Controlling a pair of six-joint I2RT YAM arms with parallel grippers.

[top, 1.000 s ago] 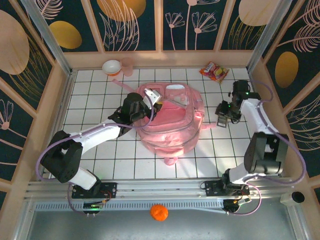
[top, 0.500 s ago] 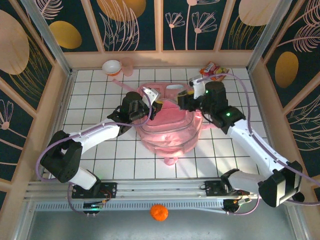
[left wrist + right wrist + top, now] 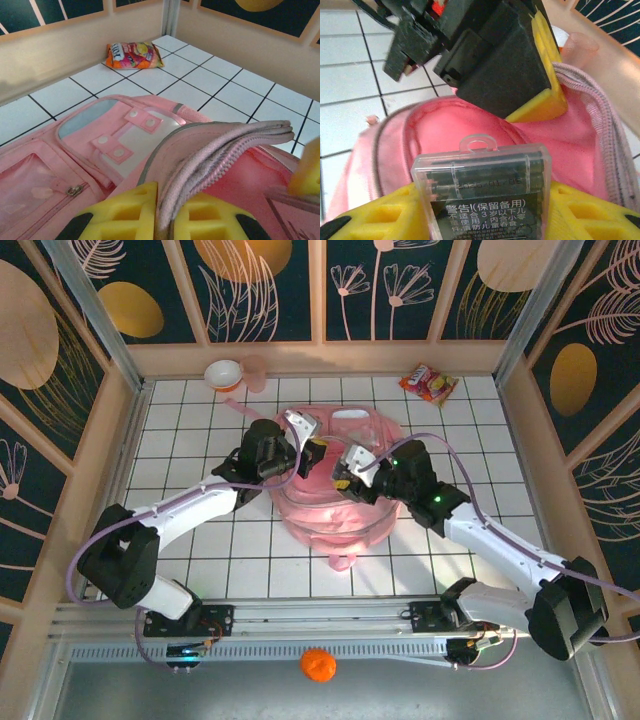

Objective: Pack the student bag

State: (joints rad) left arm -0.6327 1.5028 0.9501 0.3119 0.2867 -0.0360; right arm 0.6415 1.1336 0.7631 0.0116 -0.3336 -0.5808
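A white tiled table with dark grid lines sits inside wooden walls. The student bag, a large soft pink fabric backpack, lies flat at the middle of the table, with its top opening facing the arm bases. In the left wrist view its front shows white patches, pink snap tabs and a clear-fronted zip pocket.

The left gripper is at the far left part of the bag's mouth. Its yellow pads are pinched tight on the grey-pink zipper rim, holding that edge lifted. The right gripper hangs over the open mouth, just beside the left one. In the right wrist view the left gripper's black body stands directly ahead, partly blocking the opening, and the pink lining shows below it.

The right gripper's jaws are clamped on a small stationery case of clear hard plastic with a hang tab, dark contents and a black label printed with white characters.

A crinkled orange-and-red snack packet lies near the far right corner, well apart from the bag. A small pink-and-white bowl sits by the far wall on the left. A small orange ball rests on the grey strip below the arm bases.
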